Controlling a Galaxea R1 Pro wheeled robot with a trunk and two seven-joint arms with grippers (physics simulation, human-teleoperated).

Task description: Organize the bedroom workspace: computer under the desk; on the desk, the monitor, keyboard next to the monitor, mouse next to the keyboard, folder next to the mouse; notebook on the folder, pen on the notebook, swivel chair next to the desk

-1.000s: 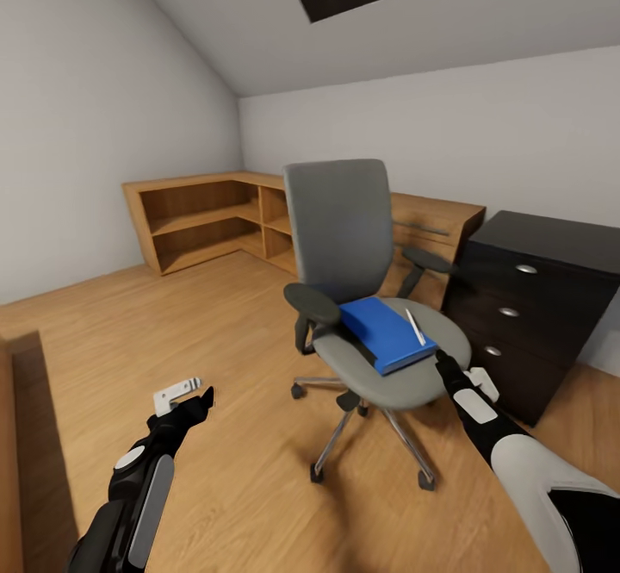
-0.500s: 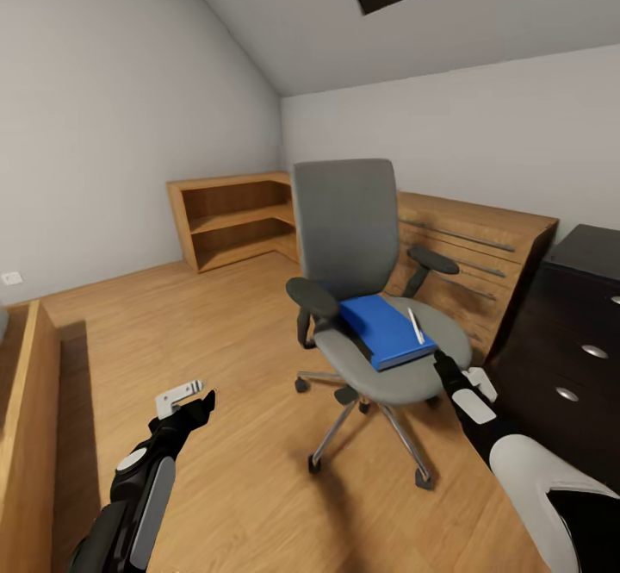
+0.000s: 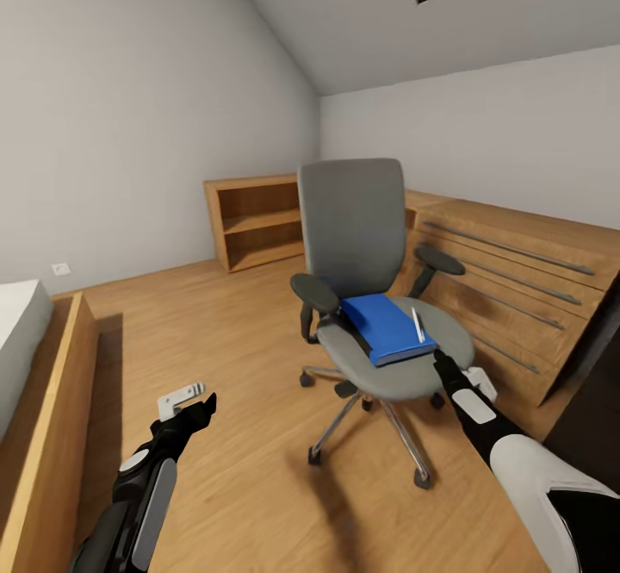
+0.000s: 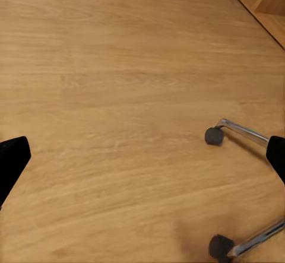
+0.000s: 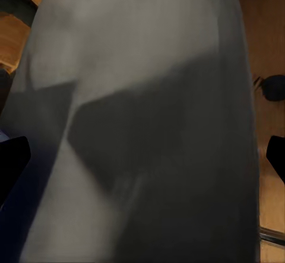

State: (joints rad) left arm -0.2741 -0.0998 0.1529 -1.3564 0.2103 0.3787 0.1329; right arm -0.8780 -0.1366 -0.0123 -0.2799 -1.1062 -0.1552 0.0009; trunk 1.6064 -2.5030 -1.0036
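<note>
The swivel chair [image 3: 353, 220] stands in the middle of the head view with its grey seat facing me. The blue folder [image 3: 383, 327] lies flat on the seat, and the whitish pen [image 3: 417, 326] rests on top of it. A dark strip [image 3: 357, 338] lines the folder's left edge; I cannot tell whether it is the notebook. My right gripper [image 3: 441, 359] is at the seat's front rim, open, with grey padding [image 5: 148, 97] between its fingers. My left gripper [image 3: 205, 401] hangs open over the floor left of the chair, with the chair's casters [image 4: 214, 135] ahead of it.
A bed in a wooden frame [image 3: 52, 383] runs along the left. A wooden shelf unit [image 3: 254, 220] stands against the far wall, and a wooden drawer unit [image 3: 517, 271] sits behind the chair. A dark cabinet [image 3: 603, 383] is at the right edge. Wooden floor lies to the left.
The view has swung left: shelves and drawers slid right, the dark cabinet nearly left the picture, and the bed came in. The chair kept its place at my right gripper.
</note>
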